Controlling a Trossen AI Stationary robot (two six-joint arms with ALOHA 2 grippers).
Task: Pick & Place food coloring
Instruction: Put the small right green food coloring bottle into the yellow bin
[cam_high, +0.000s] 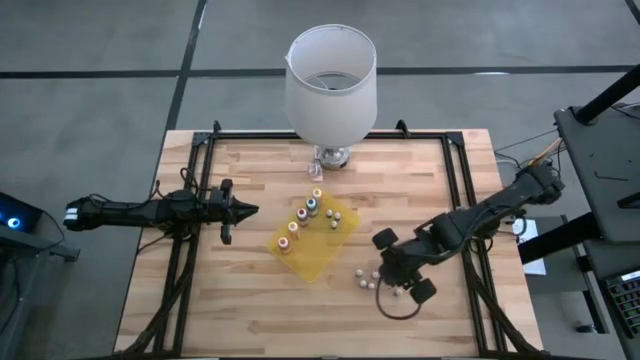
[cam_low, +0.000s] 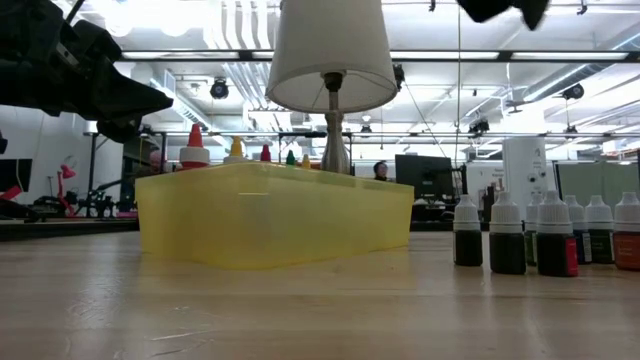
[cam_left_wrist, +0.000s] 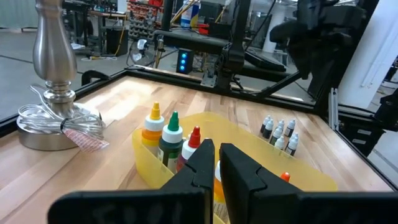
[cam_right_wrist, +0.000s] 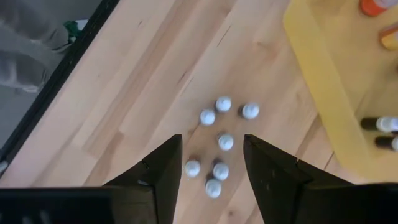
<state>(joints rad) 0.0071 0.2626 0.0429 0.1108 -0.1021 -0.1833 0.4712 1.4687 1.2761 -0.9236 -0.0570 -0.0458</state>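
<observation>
Food coloring bottles stand in two groups in the high view. The coloured-cap bottles (cam_high: 308, 212) are inside the yellow tray (cam_high: 315, 262) near the middle of the worktop. A loose cluster of white-capped bottles (cam_high: 358, 273) stands on the bare wood between the tray and the worktop's right edge, toward the near side. The right gripper (cam_high: 400, 268) hangs over that cluster, while the left gripper (cam_high: 245, 210) waits between the left edge and the tray, its fingers pressed together on nothing. A lamp (cam_high: 330, 85) stands at the far edge. The low view shows the white-capped bottles (cam_low: 507, 235) upright in a tight row, dark-bodied, apart from the tray's wall (cam_low: 270, 225), with coloured caps (cam_low: 195, 150) peeking over its rim. In the left wrist view the left gripper (cam_left_wrist: 216, 165) is closed and empty, pointing at the coloured-cap bottles (cam_left_wrist: 171, 134) in the tray, and the white-capped bottles (cam_left_wrist: 278, 134) stand beyond it. The right wrist view looks straight down. The right gripper (cam_right_wrist: 211, 149) has its jaws apart and holds nothing, and the white caps (cam_right_wrist: 214, 168) lie between and just ahead of its fingers, with the tray (cam_right_wrist: 323, 93) off to one side. This looks like the approach before a pick. The next move likely calls for lining up on a single cap and descending, then closing on it. The neighbours stand close enough that a finger could easily knock one over.
</observation>
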